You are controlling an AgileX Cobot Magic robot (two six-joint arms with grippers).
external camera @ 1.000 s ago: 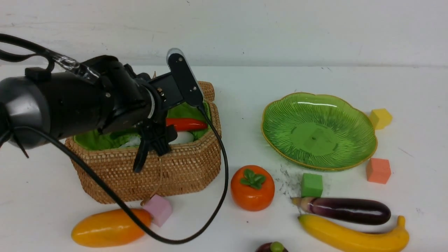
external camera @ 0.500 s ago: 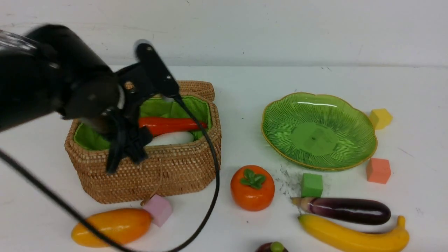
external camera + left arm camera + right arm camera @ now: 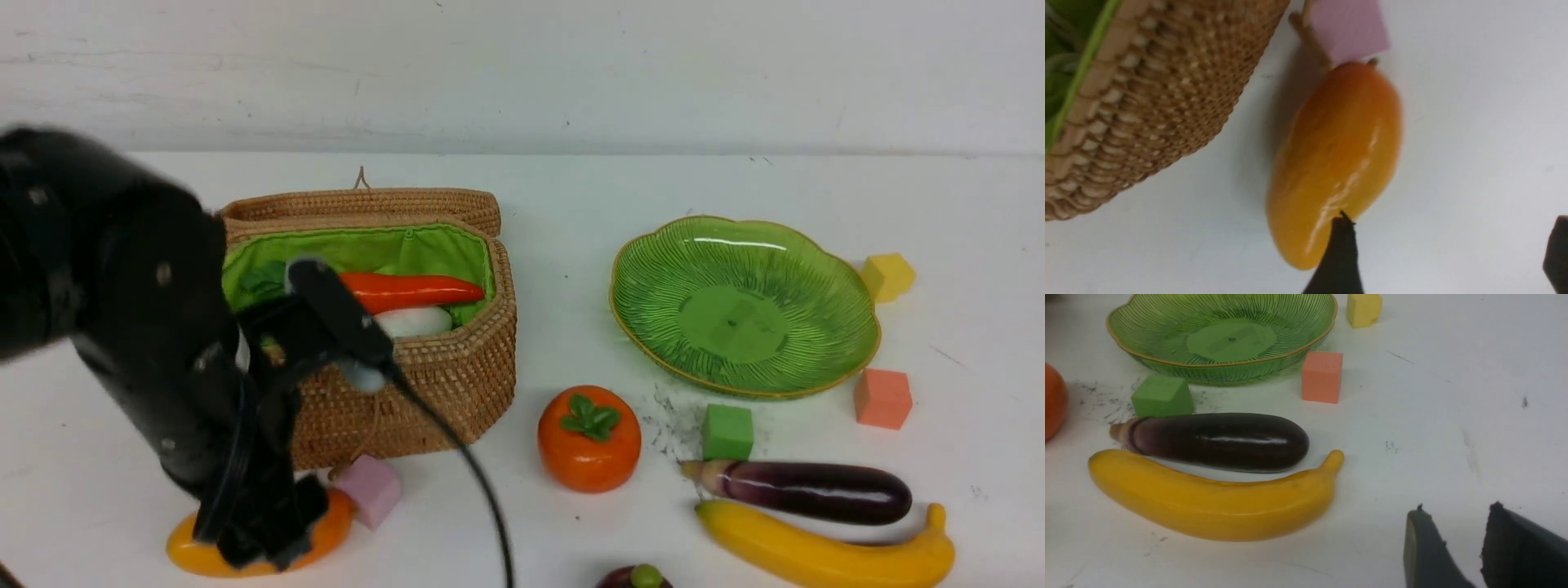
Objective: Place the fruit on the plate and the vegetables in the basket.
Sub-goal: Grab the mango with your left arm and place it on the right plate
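Down from over the basket (image 3: 441, 384) comes the left arm, and its left end effector (image 3: 1447, 224) now sits low at the front-left of the counter (image 3: 555, 204), over the mango (image 3: 1335, 163). Its jaws stand wide and hold nothing. In the left wrist view one finger overlaps the near end of the mango, and the other is well off to the side over bare counter.

The main risk is an off-centre grasp. The mango does not lie squarely between the fingers, so closing now would likely pinch only its rounded, glossy tip and squirt it away. Alternatively, the finger may press down on top of it and roll it. The pink cube (image 3: 369, 490) and the basket's hanging loop (image 3: 1310, 38) touch the mango's far end. A shove that way would push both against the wicker wall, or snag the loop on the lift.

The carrot (image 3: 408, 290) and radish (image 3: 412, 321) already lie in the basket. The plate (image 3: 743, 318) is bare. On the way to it sit the persimmon (image 3: 589, 438) and the green cube (image 3: 727, 431), so a low carry could clip them. The aubergine (image 3: 804, 492) lies against the banana (image 3: 816, 551), and the mangosteen (image 3: 637, 578) sits at the front edge. The right end effector (image 3: 1457, 506) hovers near the banana, narrowly parted and empty.
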